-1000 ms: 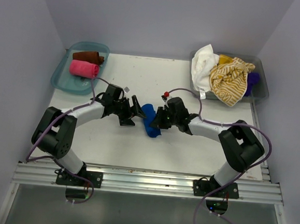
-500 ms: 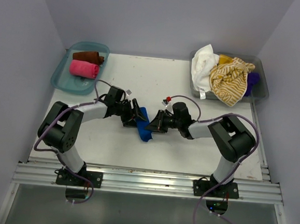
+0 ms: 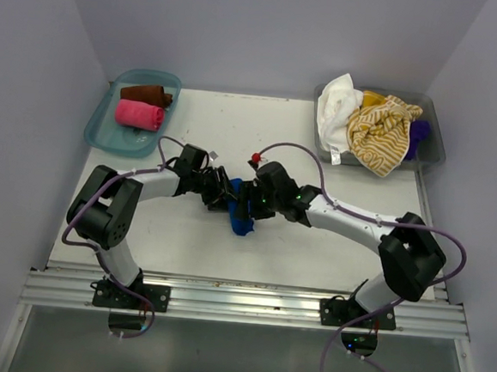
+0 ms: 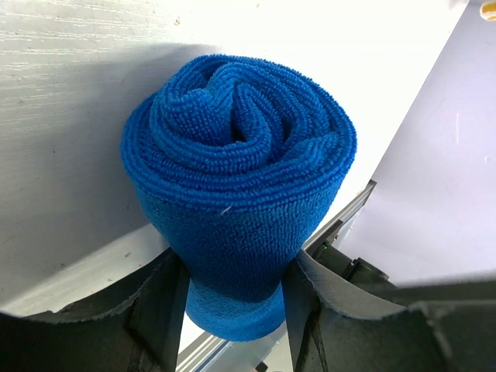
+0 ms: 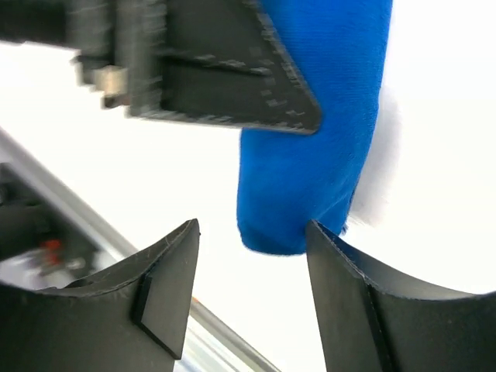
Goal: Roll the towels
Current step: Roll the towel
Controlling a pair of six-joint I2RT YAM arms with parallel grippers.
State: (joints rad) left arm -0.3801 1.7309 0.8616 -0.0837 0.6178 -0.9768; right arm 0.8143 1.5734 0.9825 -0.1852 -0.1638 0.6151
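Across the table (image 3: 236, 125) the ends look the same as a moment ago: the loose towels (image 3: 378, 132) are heaped in the bin (image 3: 436, 149) on the right, and the pink roll (image 3: 139, 114) and brown roll (image 3: 146, 93) lie in the tray (image 3: 127, 144) on the left. The change is in the middle, where both arms have crowded in over the blue roll (image 3: 241, 220), which lies on the table a touch nearer the front edge than before. The left gripper (image 4: 236, 263), open beside it a second ago, now has its fingers (image 4: 159, 306) pressed into both sides of the roll, end-on. The right gripper (image 5: 252, 232), which was pinching the roll, has spread apart, with the roll's end just ahead of its gap. To me it looks like a change of grip: this towel is rolled and the left arm seems set to hold it in place while the right arm shifts.
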